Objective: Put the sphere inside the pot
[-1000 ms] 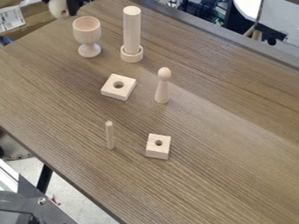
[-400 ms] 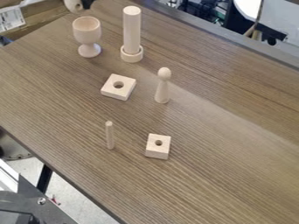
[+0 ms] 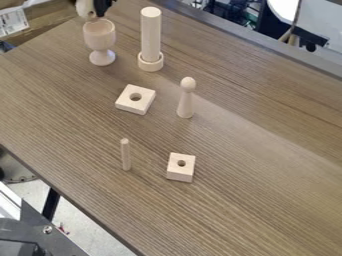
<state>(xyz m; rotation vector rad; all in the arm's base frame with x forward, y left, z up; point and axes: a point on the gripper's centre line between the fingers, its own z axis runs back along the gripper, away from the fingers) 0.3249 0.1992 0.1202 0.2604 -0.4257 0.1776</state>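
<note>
Placement seems the step in hand: the gripper (image 3: pixel 97 10) is at the top left, apparently closed on the wooden sphere (image 3: pixel 85 9), parted just by its girth, near the rim of the goblet-like pot (image 3: pixel 100 36). Next, the sphere wants centring over that mouth, lowering and releasing; the pot's bottom is hidden, while a ring-shaped holder (image 3: pixel 151 64) beside it contains an upright cylinder (image 3: pixel 151 32).

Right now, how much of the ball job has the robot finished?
Done: the wooden ball looks picked up. In hand: the black gripper seems to hold it near the rim of the cup-shaped pot. Left: getting it inside and letting go, since the ball shows outside the pot.
</note>
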